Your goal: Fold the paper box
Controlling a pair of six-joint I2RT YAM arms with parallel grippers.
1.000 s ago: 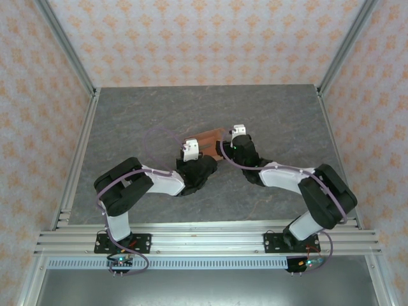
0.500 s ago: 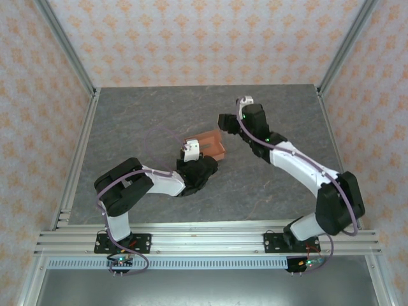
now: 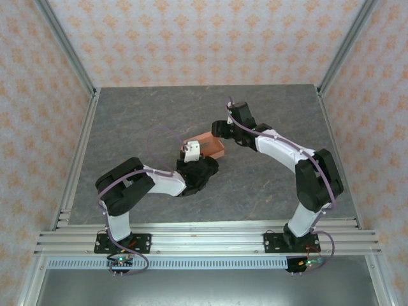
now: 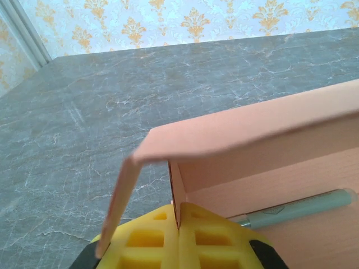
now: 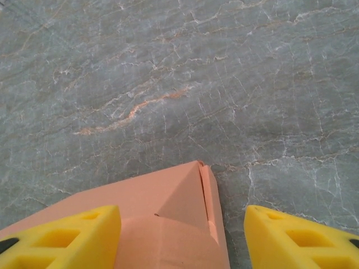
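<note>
Paper box (image 3: 210, 145) on the table (image 3: 127, 121), left end effector (image 3: 193, 153) near-left of it, right end effector (image 3: 220, 130) far-right

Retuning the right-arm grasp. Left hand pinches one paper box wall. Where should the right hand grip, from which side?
The paper box corner opposite the left hand, from above on the far side: thin card edge there sits between the right hand's open jaws.
</note>
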